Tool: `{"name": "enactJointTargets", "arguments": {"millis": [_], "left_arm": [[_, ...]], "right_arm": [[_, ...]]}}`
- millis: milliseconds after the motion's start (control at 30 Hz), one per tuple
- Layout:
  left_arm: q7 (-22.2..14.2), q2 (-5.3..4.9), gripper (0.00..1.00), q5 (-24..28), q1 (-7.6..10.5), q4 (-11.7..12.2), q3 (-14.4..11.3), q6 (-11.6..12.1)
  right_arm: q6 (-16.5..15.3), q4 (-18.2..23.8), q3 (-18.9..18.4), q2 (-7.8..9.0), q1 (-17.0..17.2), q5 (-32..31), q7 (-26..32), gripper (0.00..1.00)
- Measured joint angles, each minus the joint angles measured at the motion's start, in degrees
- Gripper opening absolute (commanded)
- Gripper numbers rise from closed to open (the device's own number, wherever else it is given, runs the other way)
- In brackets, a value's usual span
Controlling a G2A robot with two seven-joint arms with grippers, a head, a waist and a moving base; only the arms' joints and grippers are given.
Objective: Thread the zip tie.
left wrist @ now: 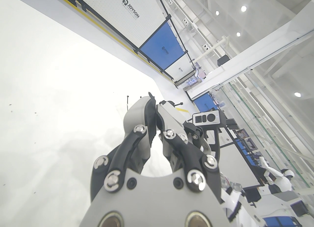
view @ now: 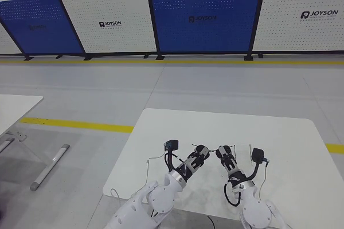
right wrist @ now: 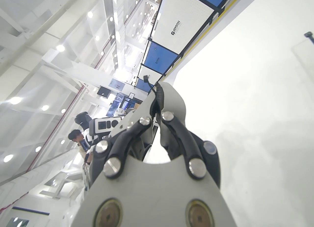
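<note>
While the two arms meet tip to tip over the near middle of the white tabletop (view: pixel 286 131), the threading itself looks not yet done. The right gripper (right wrist: pixel 157 89) has its jaws pressed together on a black zip tie (right wrist: pixel 146 78). The tie's square head and a short curl of strap stick out past the fingertips, raised off the tabletop. The left gripper (left wrist: pixel 153 105) sits just beside it with its jaws also together. The strap's tail looks to be pinched between them, since a thin black end shows past its pads. A spare zip tie (view: pixel 235 150) lies flat on the tabletop just beyond the right gripper, with another near it, both apart from the arms.

My reading is that this is the alignment step: the head is presented and the tail has still to find the slot. The next move calls for very fine positioning, with the tail's tip square to the small opening in the head and the two grippers held steady against each other. The strap is thin and springy, so it will likely bend aside if pushed off-axis. A grip close to the tail's end should help.
</note>
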State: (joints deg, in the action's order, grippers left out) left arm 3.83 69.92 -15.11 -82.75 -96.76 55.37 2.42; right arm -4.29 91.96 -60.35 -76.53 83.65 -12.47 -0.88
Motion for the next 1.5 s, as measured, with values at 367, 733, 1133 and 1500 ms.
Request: {"name": "enactJointTargets", "arguments": {"millis": [367,733,1133,1500], "left_arm": [[0.0,0.0,0.0,0.0,0.0,0.0,0.0,0.0],[0.0,0.0,0.0,0.0,0.0,0.0,0.0,0.0],[0.0,0.0,0.0,0.0,0.0,0.0,0.0,0.0],[0.0,0.0,0.0,0.0,0.0,0.0,0.0,0.0]], "right_arm": [[1.1,3.0,-1.8,-0.11,3.1,-2.0,-5.6,0.0],[2.1,5.4,-2.4,-0.04,5.3,-3.9,-5.3,0.0],[5.8,6.7,-5.3,0.43,4.8,-6.9,-3.0,0.0],[8.1,9.7,-6.2,1.01,5.3,-8.5,7.3,0.0]]}}
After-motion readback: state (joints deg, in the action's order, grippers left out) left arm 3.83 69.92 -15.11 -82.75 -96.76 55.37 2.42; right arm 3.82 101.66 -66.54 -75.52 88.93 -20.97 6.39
